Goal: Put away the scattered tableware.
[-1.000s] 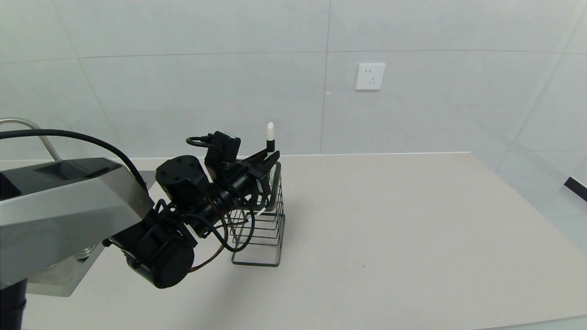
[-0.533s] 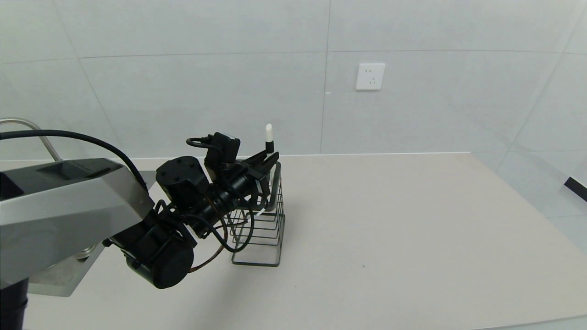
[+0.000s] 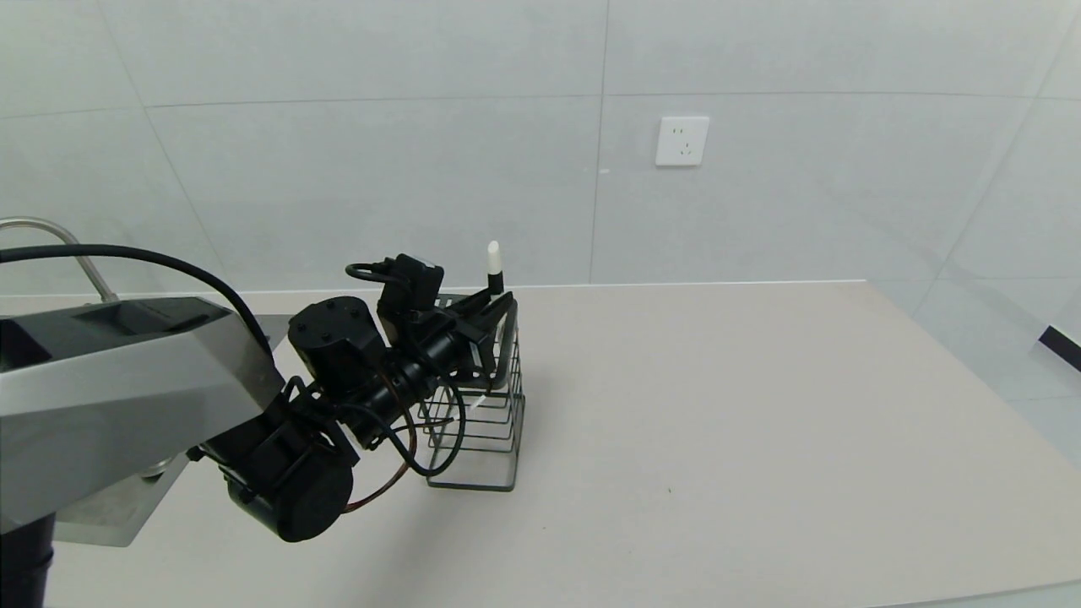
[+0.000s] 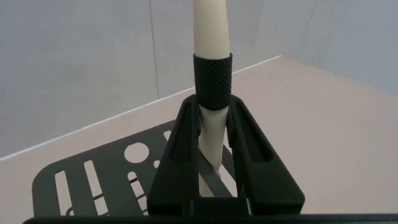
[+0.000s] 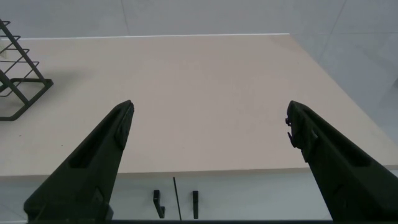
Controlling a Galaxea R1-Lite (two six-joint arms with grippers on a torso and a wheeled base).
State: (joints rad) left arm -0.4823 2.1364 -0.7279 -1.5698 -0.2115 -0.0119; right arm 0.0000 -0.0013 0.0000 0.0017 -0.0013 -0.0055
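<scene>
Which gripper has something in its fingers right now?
The left gripper, clamped on the white-handled utensil at the wire rack; the right gripper is open, empty.

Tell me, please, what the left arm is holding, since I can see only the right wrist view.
Observer: The left gripper is shut on a white-handled utensil with a black knurled band.
Operator: Where is it holding that?
Observer: Over the far end of the wire rack, with the handle nearly upright.
Operator: What lies on the rack's other side, beyond my frame?
Observer: A steel sink surround with a curved tap pipe above it.
</scene>
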